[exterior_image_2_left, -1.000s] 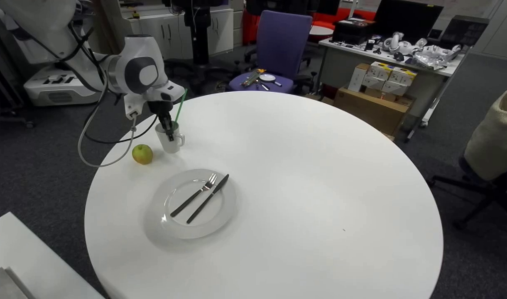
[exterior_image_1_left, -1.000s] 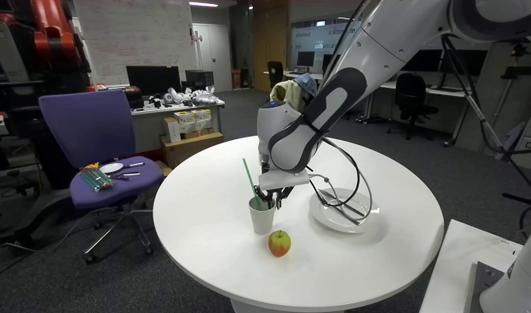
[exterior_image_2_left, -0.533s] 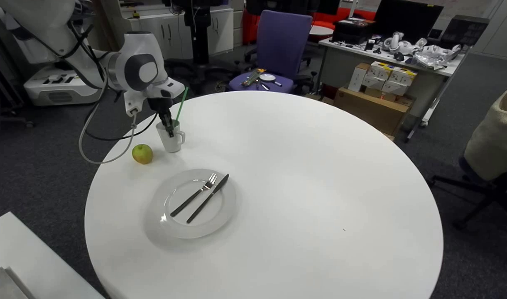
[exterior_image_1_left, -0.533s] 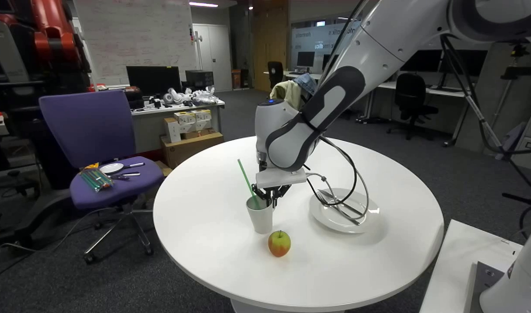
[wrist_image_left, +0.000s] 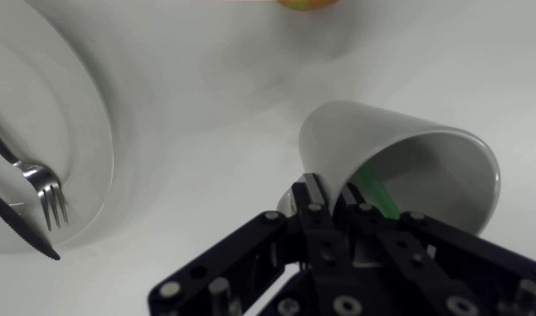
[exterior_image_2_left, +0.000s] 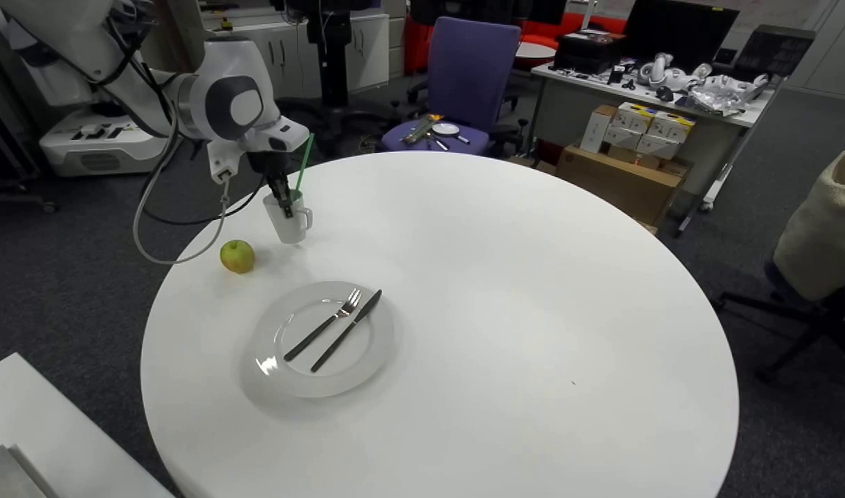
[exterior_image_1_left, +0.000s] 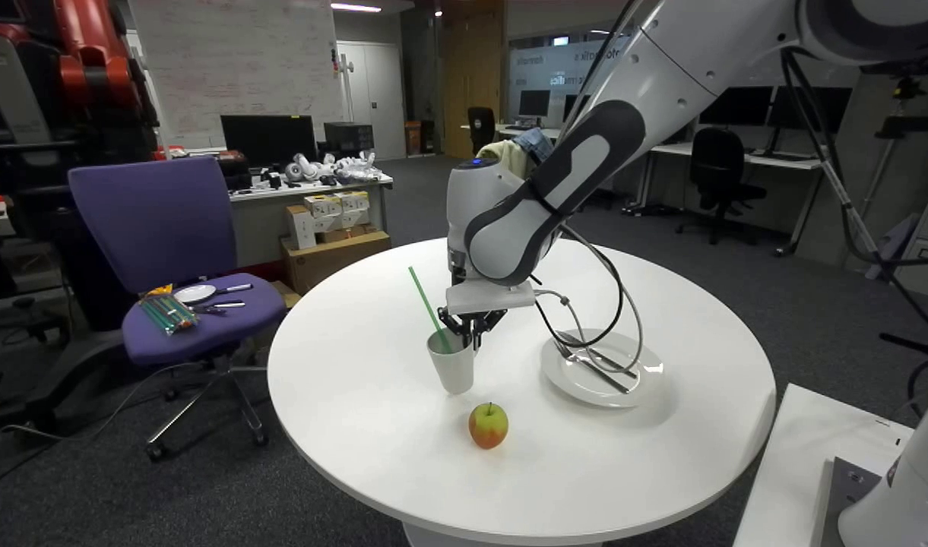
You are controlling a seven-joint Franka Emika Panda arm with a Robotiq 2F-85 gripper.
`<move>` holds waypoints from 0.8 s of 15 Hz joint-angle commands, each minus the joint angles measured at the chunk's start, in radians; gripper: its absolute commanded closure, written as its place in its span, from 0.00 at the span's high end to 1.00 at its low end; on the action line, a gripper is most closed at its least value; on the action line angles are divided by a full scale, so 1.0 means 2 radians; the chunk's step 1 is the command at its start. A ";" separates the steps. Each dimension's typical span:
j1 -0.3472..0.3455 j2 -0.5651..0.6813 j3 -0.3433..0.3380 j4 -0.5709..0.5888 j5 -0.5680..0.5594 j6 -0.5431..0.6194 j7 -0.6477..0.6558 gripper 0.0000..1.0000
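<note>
At the upper left of the frame, the jaws meet the rim of a white mug [exterior_image_2_left: 292, 230], a green straw [exterior_image_2_left: 304, 162] slanting up out of it. An apple [exterior_image_2_left: 237, 256] sits to the mug's lower left. Left of centre, a plate [exterior_image_2_left: 356, 366] on the round desk [exterior_image_2_left: 533, 290] bears a fork [exterior_image_2_left: 329, 324] and a knife [exterior_image_2_left: 346, 333].

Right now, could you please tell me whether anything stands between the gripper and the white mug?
Nothing visible does: the gripper is shut directly on the white mug, one jaw inside its wall and one outside. The green straw leans inside the mug, not visibly caught in the grip.
</note>
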 commanded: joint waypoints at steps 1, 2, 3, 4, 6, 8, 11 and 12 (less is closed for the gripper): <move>-0.017 -0.055 -0.007 -0.023 0.009 -0.003 -0.023 0.02; -0.025 -0.062 -0.007 -0.024 0.014 -0.003 -0.030 0.02; -0.032 -0.070 -0.010 -0.026 0.016 -0.005 -0.033 0.02; -0.040 -0.075 -0.013 -0.026 0.017 -0.006 -0.038 0.02; -0.057 -0.083 -0.018 -0.027 0.019 -0.014 -0.059 0.02; -0.072 -0.088 -0.025 -0.029 0.013 -0.027 -0.088 0.02; -0.092 -0.094 -0.035 -0.031 0.009 -0.057 -0.137 0.02; -0.100 -0.095 -0.038 -0.031 0.011 -0.066 -0.154 0.02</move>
